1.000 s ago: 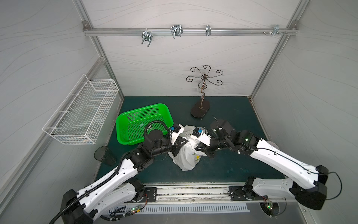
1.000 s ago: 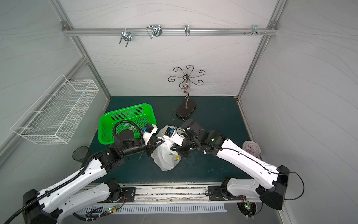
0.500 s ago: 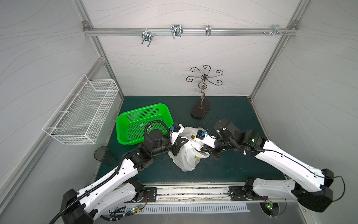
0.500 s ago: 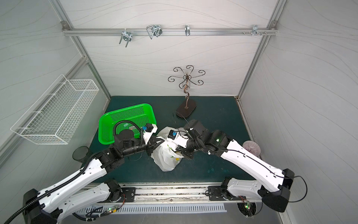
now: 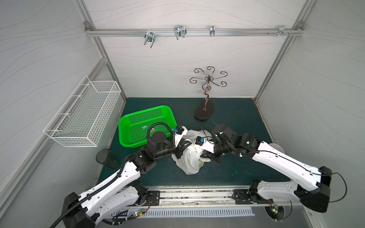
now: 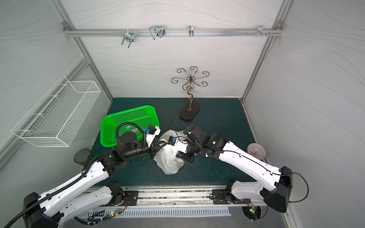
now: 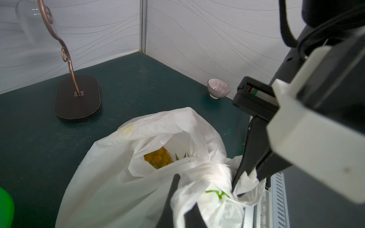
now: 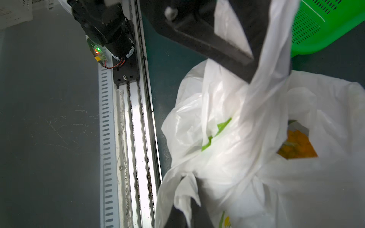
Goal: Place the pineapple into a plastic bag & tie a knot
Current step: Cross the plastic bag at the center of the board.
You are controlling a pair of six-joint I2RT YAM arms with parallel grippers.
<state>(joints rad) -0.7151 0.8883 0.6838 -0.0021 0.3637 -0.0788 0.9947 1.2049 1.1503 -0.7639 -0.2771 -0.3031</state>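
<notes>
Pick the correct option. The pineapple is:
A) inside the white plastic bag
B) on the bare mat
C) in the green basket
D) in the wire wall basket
A: the left wrist view shows the yellow pineapple with its green leaf tips down inside the open mouth of the plastic bag.

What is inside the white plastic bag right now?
Through the mouth of the plastic bag, a yellow-orange patch of pineapple and green leaf tips show. White film hides the rest.

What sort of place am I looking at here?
Probably a robot test booth, not a home: white panel walls in an aluminium frame, two white robot arms mounted on a metal base rail, and a dark green mat floor.
</notes>
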